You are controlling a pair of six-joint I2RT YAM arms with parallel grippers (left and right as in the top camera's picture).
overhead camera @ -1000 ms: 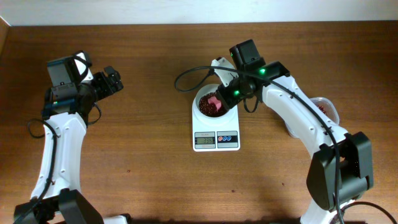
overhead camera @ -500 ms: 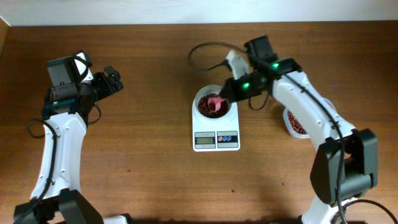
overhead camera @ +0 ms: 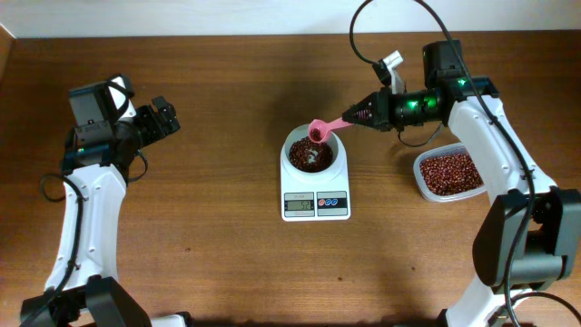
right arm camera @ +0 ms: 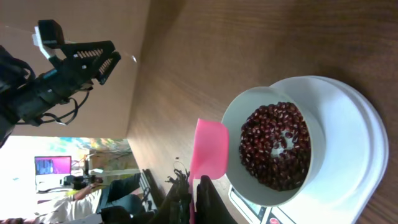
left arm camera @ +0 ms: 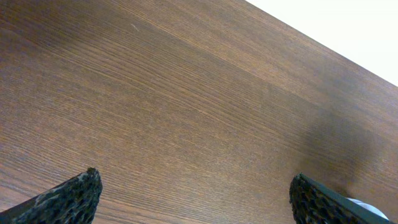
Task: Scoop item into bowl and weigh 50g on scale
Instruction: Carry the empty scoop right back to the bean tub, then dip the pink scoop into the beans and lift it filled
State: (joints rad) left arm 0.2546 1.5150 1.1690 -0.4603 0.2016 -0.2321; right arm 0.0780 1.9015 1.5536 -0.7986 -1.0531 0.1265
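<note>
Above bowl [right arm camera: 230,124] rim: right gripper [overhead camera: 356,117] pinching pink scoop [overhead camera: 320,130], arm outstretched; left gripper [overhead camera: 171,119] spread.

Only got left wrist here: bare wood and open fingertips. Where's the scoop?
Observer: The right hand is shut on the handle of the pink scoop. The scoop's head is at the rim of the bowl.
Operator: Bowl on the scale?
Observer: Yes, it sits on the scale, with beans inside it.
</note>
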